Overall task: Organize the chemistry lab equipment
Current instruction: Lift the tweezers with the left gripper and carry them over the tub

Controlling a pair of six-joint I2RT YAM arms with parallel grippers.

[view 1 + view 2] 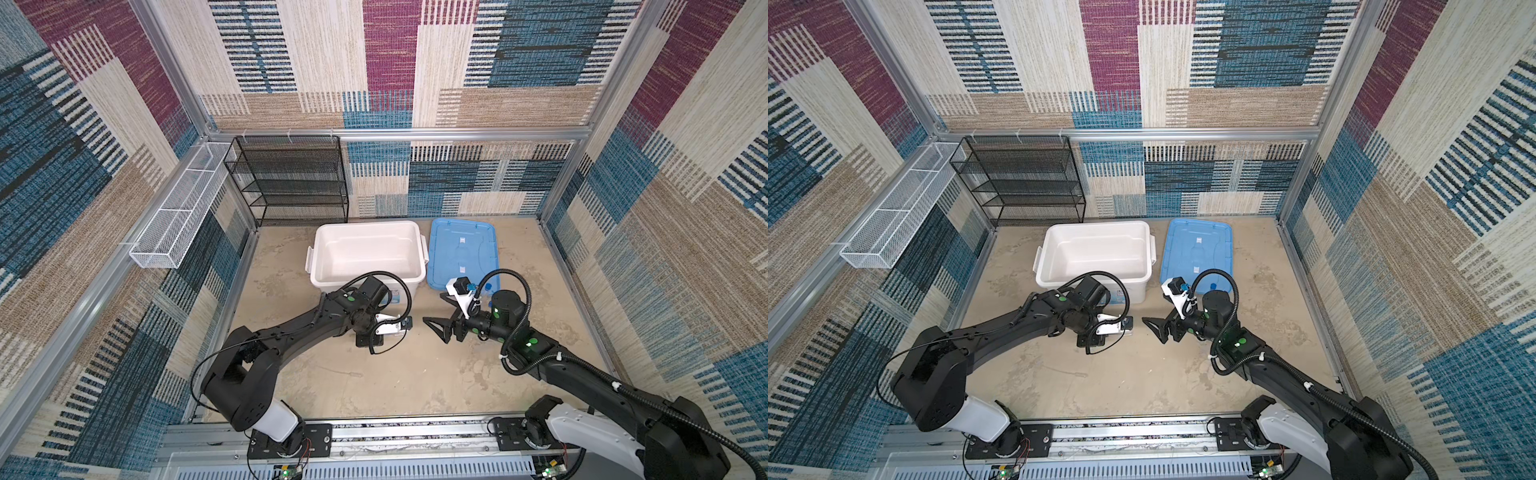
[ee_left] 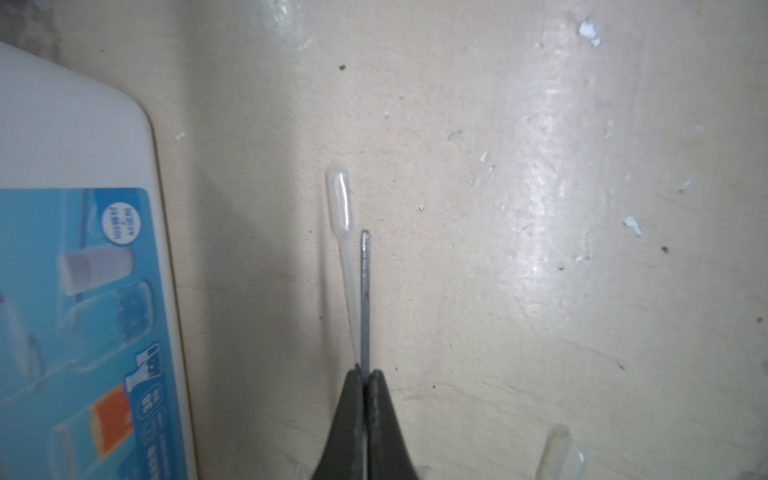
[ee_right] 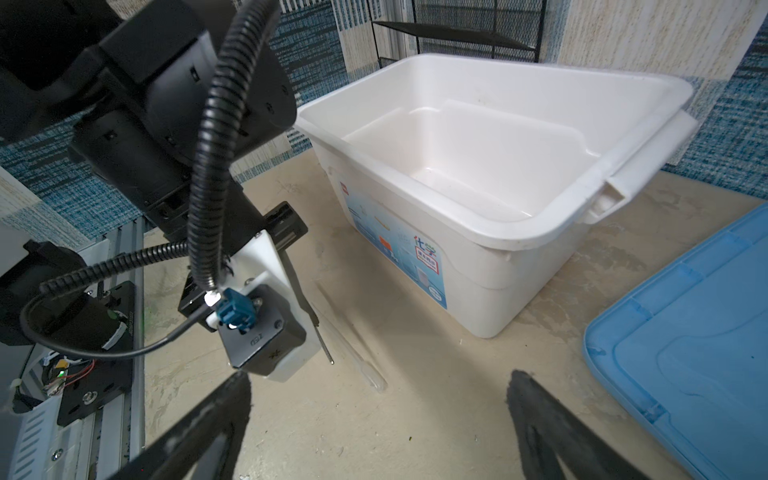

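Evidently the left pincer [image 2: 365,371] clamps a thin metal rod [image 2: 365,299]; the right pincer [image 1: 432,306] gapes empty.

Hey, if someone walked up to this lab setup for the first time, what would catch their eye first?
Probably the big white tub, standing open and empty at the back of the table, with its blue lid lying flat beside it. Next comes the left gripper in front of the tub, shut on a thin metal tool, with a clear dropper lying on the table alongside.
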